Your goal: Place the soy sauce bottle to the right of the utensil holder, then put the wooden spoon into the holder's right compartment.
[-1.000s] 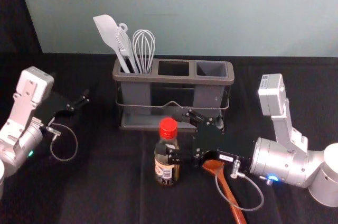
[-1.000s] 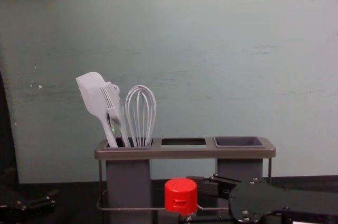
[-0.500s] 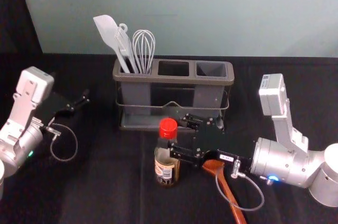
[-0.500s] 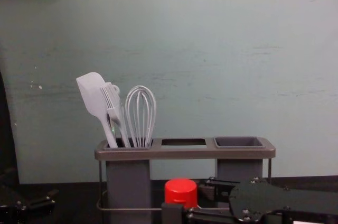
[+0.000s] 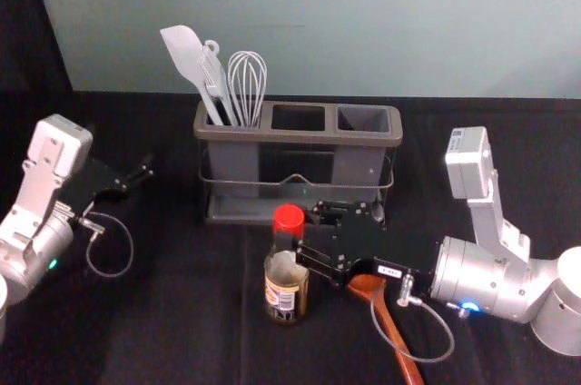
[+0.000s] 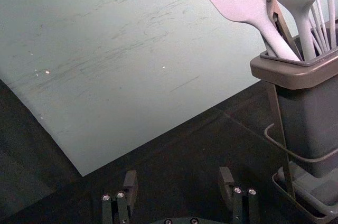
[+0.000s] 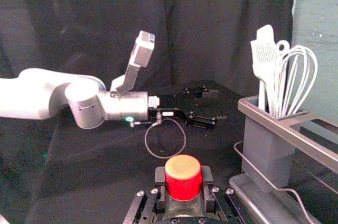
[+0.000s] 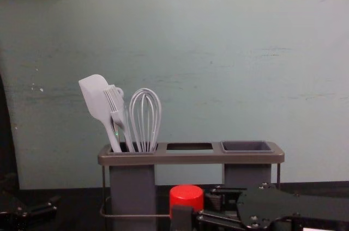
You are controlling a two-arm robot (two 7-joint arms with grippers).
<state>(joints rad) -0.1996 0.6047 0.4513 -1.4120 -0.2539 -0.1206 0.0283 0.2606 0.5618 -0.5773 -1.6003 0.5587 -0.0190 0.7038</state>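
Right gripper (image 7: 184, 176) has its fingers closed round the neck of the soy sauce bottle (image 5: 282, 299), before the utensil holder (image 5: 363, 138); left gripper (image 6: 177, 175) idles wide open, desk (image 5: 182, 312) left. Swing right too low, and it could clip the wooden spoon (image 5: 367, 286) towards the near edge!

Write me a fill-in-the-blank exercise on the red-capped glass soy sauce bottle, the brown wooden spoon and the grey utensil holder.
1. The cap of the glass soy sauce bottle is coloured ____.
2. The hand with fingers on either side of that bottle is the robot's ____ one.
3. The white wire whisk stands in the ____ compartment of the grey utensil holder.
4. The brown wooden spoon lies on a surface coloured ____.

Missing words: red; right; left; black.
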